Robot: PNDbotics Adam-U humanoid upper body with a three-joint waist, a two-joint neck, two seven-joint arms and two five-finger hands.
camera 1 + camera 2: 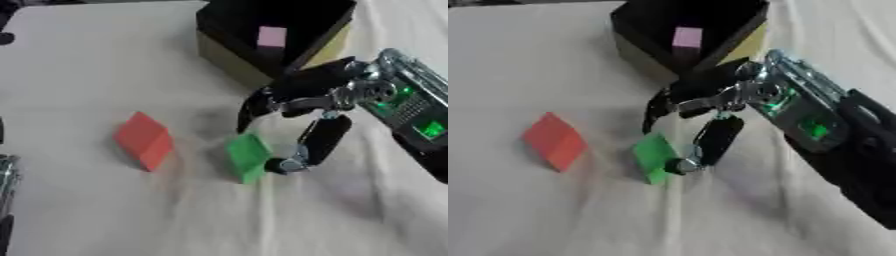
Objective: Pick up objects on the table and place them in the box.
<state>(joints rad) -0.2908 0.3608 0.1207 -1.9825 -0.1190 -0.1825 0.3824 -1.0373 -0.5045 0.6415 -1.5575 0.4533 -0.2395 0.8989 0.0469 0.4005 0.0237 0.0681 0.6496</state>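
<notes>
I count three blocks, one red (143, 140), one green (248, 156) and one pink (271, 36), plus one box (229, 62).

Box (229, 62) top cut off, right forearm (868, 170) cropped (blurred throughout)

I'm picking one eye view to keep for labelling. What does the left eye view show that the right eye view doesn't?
Only the left eye view shows a metallic object at its left edge. Only the right eye view shows more of the right arm's black forearm. Both show the right hand over the green block, the red block on the table, and a pink block inside the box.
</notes>
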